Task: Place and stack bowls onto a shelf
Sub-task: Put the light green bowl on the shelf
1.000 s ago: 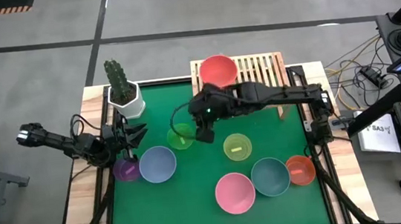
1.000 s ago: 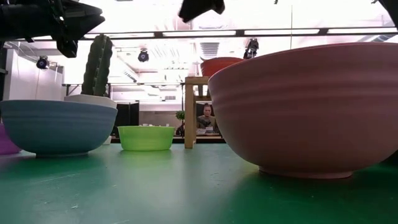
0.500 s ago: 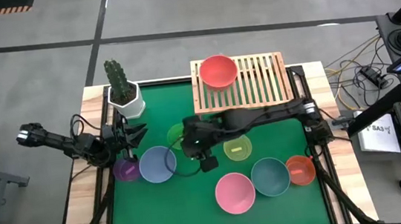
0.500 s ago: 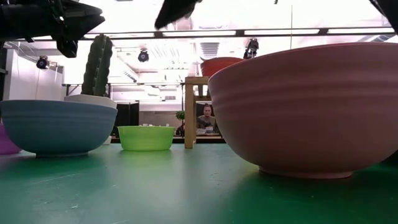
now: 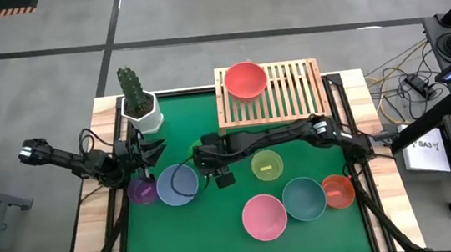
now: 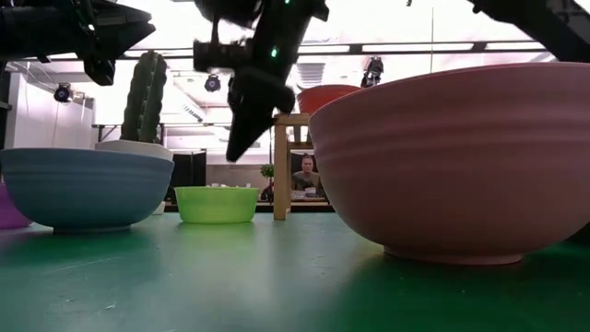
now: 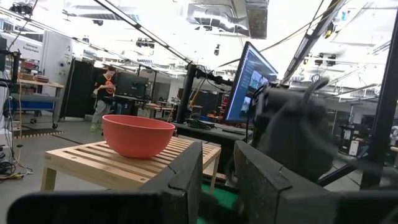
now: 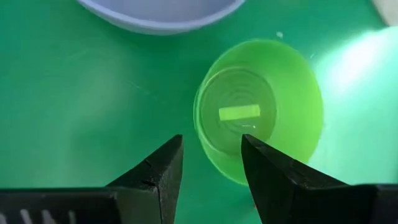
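High view: my right gripper (image 5: 204, 157) hangs over the green bowl (image 5: 198, 150), which sits below the shelf (image 5: 289, 94) holding the red bowl (image 5: 245, 79). Right wrist view: jaws partly open, coming down to its rim to lift it. Left gripper (image 5: 146, 151) waits beside the cactus pot (image 5: 141, 110); its jaws are slightly open.

Both arms: dark, near-black jointed links with thin black cables looped alongside. Right pincer (image 8: 208, 171): two matte black, wedge-shaped fingers with flat inner faces. Left pincer (image 7: 214, 177): blocky black fingers with squared edges. Small green light on right arm's wrist.
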Action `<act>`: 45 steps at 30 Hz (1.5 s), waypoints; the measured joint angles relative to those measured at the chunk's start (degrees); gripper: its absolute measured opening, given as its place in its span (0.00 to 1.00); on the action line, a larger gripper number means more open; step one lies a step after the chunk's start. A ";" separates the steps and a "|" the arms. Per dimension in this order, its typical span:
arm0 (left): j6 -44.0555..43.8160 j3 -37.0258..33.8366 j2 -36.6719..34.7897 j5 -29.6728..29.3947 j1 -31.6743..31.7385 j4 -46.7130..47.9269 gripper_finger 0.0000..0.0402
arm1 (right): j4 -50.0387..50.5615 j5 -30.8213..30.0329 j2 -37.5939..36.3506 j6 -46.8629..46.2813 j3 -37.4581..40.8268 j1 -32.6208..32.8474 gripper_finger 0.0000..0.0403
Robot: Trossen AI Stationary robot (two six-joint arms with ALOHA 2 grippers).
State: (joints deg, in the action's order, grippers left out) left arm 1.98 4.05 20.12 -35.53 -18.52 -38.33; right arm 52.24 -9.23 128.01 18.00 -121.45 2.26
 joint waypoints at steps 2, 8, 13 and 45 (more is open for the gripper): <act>0.00 0.00 0.00 -0.01 0.00 0.00 0.19 | -0.79 0.09 1.08 0.04 0.00 -0.54 0.36; 0.02 0.00 0.04 -0.01 -0.01 0.07 0.19 | -1.72 0.71 3.23 1.57 0.00 -1.14 0.31; 0.02 0.00 0.02 -0.02 0.00 0.15 0.19 | -2.33 0.88 4.70 1.79 -0.07 -1.07 0.25; 0.03 0.00 0.04 -0.02 -0.01 0.13 0.19 | 13.85 18.67 -10.69 -14.13 -0.04 5.05 0.02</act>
State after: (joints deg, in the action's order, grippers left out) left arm 2.01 4.05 20.16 -35.55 -18.53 -38.20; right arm 66.10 9.43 117.31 3.87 -121.49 7.31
